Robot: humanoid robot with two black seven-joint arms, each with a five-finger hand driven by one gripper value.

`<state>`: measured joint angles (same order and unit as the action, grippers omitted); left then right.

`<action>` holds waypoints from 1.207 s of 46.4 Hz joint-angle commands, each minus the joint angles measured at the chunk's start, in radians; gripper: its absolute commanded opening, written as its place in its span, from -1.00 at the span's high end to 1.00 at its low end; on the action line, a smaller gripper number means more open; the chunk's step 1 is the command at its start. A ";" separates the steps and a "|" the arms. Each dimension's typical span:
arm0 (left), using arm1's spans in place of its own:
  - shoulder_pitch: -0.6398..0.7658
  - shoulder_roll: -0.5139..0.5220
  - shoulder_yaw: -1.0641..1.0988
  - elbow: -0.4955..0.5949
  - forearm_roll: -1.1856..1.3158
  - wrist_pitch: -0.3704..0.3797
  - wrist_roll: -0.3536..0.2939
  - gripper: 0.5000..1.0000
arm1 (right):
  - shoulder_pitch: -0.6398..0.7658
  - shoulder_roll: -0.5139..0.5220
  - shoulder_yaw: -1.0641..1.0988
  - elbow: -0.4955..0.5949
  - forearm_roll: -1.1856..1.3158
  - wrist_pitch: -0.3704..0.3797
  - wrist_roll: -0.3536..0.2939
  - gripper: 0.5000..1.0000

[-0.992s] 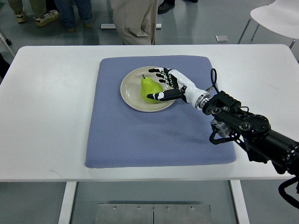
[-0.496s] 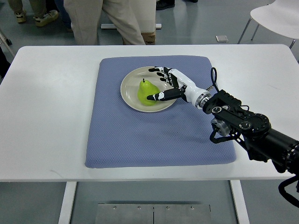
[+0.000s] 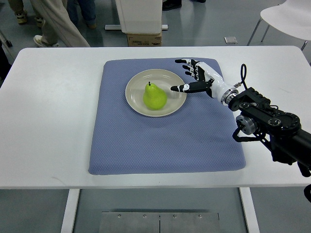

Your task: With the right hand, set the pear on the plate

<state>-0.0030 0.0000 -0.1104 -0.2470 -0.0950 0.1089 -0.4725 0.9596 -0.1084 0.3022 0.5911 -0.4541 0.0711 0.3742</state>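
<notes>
pear point(image 3: 155, 96) on plate point(image 3: 137, 80) — fingers point(image 3: 187, 67) apart, spread

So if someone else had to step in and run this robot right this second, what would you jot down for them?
Right hand: open, fingers spread, holding nothing, hovering at the plate's right rim, clear of the pear.
Left hand: not in view.
Pear: standing upright inside the plate, stem up.
Plate: sits on the blue mat on the white table.
Done: pear is on the plate and released.
Left: probably just pulling the right arm back to rest; nothing else seems to need moving.
Note: a person's legs show past the table's far edge.
</notes>
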 commanded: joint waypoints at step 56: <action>0.000 0.000 0.000 0.000 0.000 0.000 0.000 -1.00 | -0.174 0.021 0.712 0.018 0.087 -0.068 -0.169 -1.00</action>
<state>-0.0030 0.0000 -0.1104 -0.2469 -0.0951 0.1088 -0.4724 0.7997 -0.0946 0.9993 0.6087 -0.3666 0.0032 0.2026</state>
